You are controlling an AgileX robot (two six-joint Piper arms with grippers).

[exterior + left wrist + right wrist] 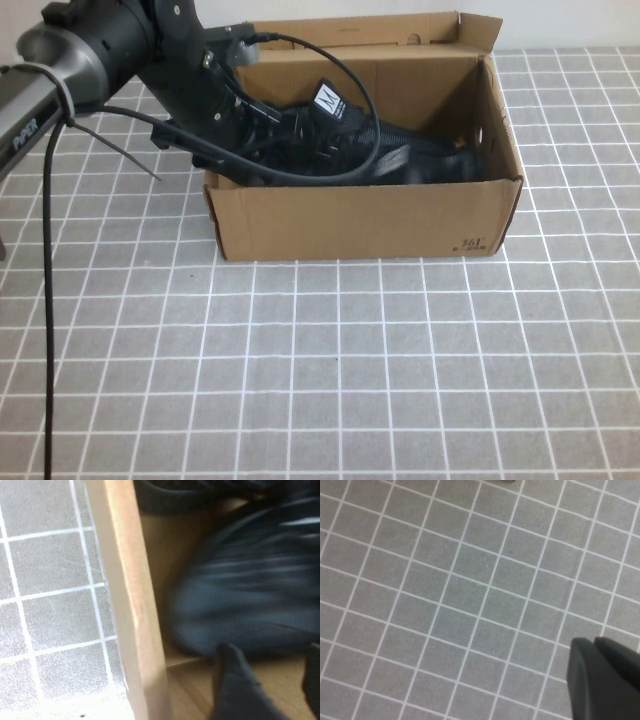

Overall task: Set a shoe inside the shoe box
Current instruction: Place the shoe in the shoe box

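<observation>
The brown cardboard shoe box point(360, 215) stands open at the back of the table, lid flap up. The black shoe point(400, 160) with its white tongue label point(327, 100) lies inside it. My left gripper point(262, 160) reaches into the box's left end. In the left wrist view it point(272, 655) is open, and bare cardboard floor shows between its fingers. The shoe point(250, 595) lies right at the fingertips, apart from the box wall point(127, 590). My right gripper point(593, 642) is shut and empty above the tiled table, out of the high view.
A second dark shape point(190, 495) lies farther in the box; I cannot tell what it is. The left arm's black cable point(48, 300) hangs down at the left. The grey tiled tabletop point(350, 380) spreads in front of the box.
</observation>
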